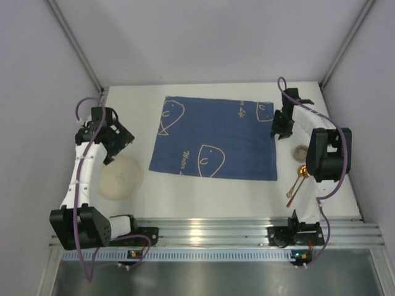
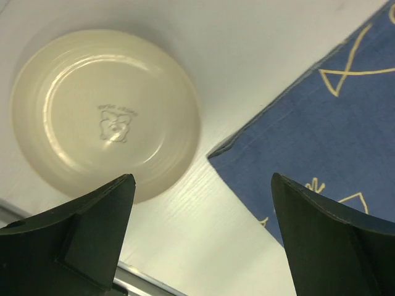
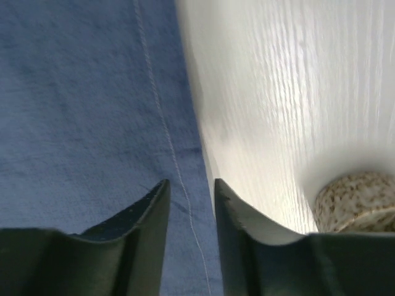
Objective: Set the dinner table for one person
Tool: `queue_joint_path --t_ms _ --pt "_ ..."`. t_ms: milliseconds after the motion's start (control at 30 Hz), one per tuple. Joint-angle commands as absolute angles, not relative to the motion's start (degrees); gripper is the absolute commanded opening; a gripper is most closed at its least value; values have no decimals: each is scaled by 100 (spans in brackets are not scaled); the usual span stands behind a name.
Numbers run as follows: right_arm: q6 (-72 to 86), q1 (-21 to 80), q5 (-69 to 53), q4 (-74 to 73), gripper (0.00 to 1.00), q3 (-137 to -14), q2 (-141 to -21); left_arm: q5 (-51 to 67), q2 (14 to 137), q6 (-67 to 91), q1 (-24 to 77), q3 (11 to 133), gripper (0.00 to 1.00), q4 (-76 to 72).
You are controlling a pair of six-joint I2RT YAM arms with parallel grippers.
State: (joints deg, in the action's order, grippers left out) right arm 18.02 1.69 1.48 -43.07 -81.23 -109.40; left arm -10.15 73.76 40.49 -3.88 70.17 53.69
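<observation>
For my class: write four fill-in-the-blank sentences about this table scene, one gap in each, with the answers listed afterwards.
1. The cream plate lies on the white table, on the ___ side of the blue mat.
2. The blue mat is printed with outlines of ___.
3. The spoon to the right of the mat is ___ in colour.
4. The left gripper hangs with its jaws wide ___.

Missing words: left; fish; gold; open.

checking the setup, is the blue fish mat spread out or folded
Spread out: the blue mat lies as one full rectangle on the dinner table, all four corners showing, nothing doubled over.
</observation>
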Motion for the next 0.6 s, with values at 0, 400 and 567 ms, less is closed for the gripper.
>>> queue_joint_path --t_ms 0,400,567 --pt "1697 149 -278 -4377 38 -8788 -11135 -1371 6918 4280 -659 6654 97 5888" --pt "2064 623 -825 -4421 71 -7763 -9635 -1398 5898 4728 -1485 5222 96 6223" --pt "2241 879 -1221 -4482 74 -7173 -8887 -1204 5634 4763 -1740 4720 95 6065"
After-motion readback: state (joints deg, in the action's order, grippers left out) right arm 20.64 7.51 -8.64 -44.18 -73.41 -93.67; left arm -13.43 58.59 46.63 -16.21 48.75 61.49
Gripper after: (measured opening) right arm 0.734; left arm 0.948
